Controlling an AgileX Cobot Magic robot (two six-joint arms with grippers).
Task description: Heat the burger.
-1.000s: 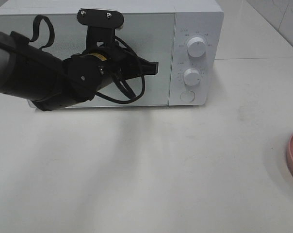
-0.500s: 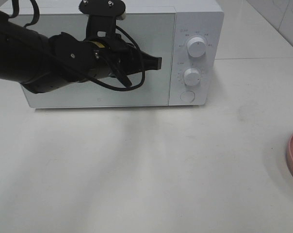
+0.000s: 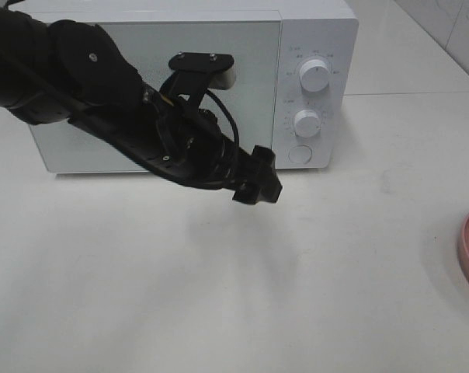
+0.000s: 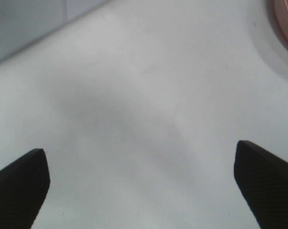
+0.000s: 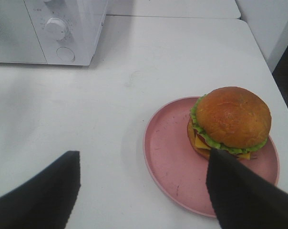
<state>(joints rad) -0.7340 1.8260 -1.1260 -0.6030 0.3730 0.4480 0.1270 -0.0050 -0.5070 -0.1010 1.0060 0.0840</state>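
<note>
Burger point(image 5: 232, 119) on pink plate point(image 5: 170, 164).

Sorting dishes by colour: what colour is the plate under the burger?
Pink; the plate shows best in the right wrist view.

light: bright, even | shadows: soft, diffuse | left wrist view: blurred

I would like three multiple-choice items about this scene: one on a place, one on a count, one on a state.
1. Where is the burger?
A. inside the microwave
B. on the pink plate
C. on the bare table

2. How many round knobs does the microwave panel have?
A. one
B. two
C. four

3. The microwave door is:
A. shut
B. wide open
C. removed

Answers: 1 B, the right wrist view shows it on the plate. 2 B, two knobs sit above a round button. 3 A, the door lies flush with the front.
</note>
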